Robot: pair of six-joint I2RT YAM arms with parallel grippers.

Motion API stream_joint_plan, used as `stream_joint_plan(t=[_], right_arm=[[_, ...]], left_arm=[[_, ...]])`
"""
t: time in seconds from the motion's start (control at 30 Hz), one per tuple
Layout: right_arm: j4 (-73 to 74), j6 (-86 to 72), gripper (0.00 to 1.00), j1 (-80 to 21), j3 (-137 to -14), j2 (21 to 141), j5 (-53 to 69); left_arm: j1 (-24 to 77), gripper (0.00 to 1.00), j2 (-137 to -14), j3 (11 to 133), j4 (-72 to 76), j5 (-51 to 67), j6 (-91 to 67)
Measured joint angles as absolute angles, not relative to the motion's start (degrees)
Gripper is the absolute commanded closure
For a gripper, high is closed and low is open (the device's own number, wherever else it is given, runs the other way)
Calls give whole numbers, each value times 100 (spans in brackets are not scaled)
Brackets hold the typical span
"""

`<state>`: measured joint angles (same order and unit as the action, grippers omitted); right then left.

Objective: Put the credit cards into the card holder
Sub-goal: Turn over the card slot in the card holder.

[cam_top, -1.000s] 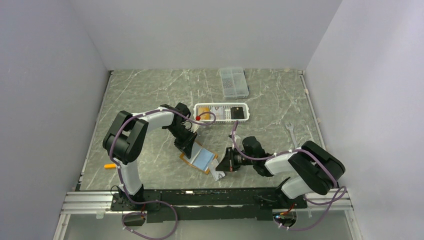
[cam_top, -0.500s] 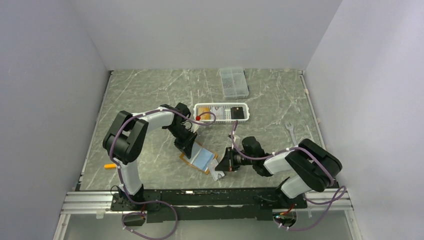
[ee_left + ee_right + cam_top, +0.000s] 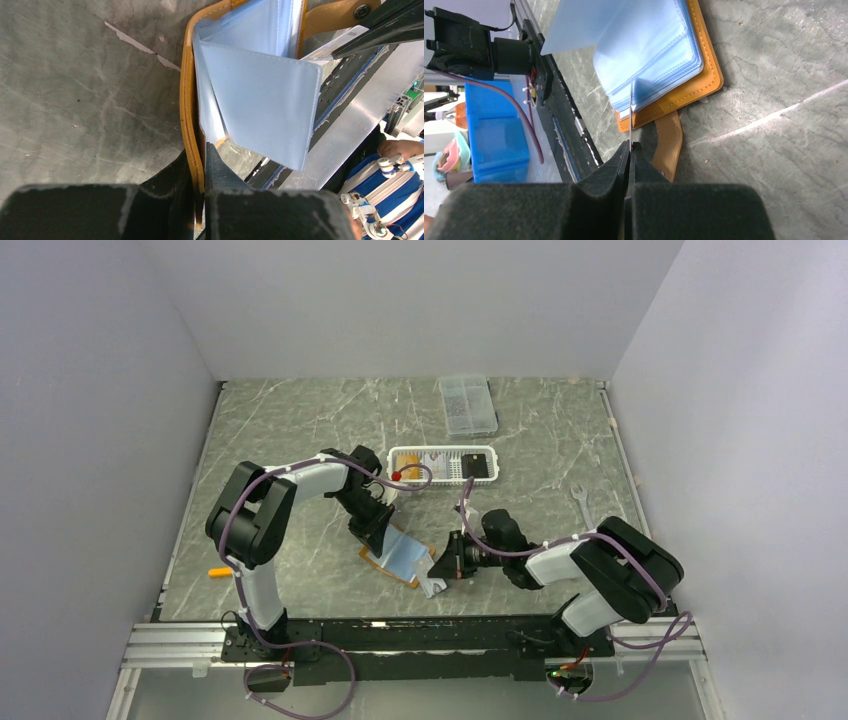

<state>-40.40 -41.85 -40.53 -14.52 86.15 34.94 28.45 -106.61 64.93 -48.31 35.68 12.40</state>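
The orange card holder point(image 3: 378, 562) lies open on the table, its pale blue sleeves point(image 3: 260, 100) fanned upward. My left gripper point(image 3: 200, 150) is shut on the edge of its orange cover point(image 3: 189, 100) and pins that side; in the top view the left gripper point(image 3: 373, 530) is at the holder's far left edge. My right gripper point(image 3: 629, 145) is shut on a thin pale credit card point(image 3: 630, 112), seen edge-on, whose tip touches the sleeves point(image 3: 659, 60) by the orange cover point(image 3: 696, 85). In the top view the right gripper point(image 3: 447, 562) is at the holder's right side. The snap tab point(image 3: 669, 145) lies flat.
A white slotted basket point(image 3: 440, 449) behind the holder contains more cards, one of them black point(image 3: 480, 466). A clear compartment box point(image 3: 467, 405) is farther back. A wrench point(image 3: 583, 502) lies at the right and a small orange object point(image 3: 219, 571) at the left.
My right gripper has moved a little left with the card, closer to the open holder. The left gripper has stayed on the holder's edge.
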Motion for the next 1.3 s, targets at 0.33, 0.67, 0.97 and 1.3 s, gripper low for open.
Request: stream_joint_plan(t=[0.33,0.67,0.97,1.3], right_arm=[[-2679,-3844,100,-4053,-2091,8379,3328],[-1356,-3706,100,-4051,-2517,8106,3006],[-757,-3684,100,-3981,-3208,7859,2912],[-676,-3616,100,-3981,-3610,8372,2928]], left_arm=[[2845,99,-10661,6493,-4831,3566,1243],[2851,99,-10648,6493,-4836,3566,1245],[2860,99,-10634,6495,-4858,3566,1243],[2860,92,-10632,6495,-4875,3570,1245]])
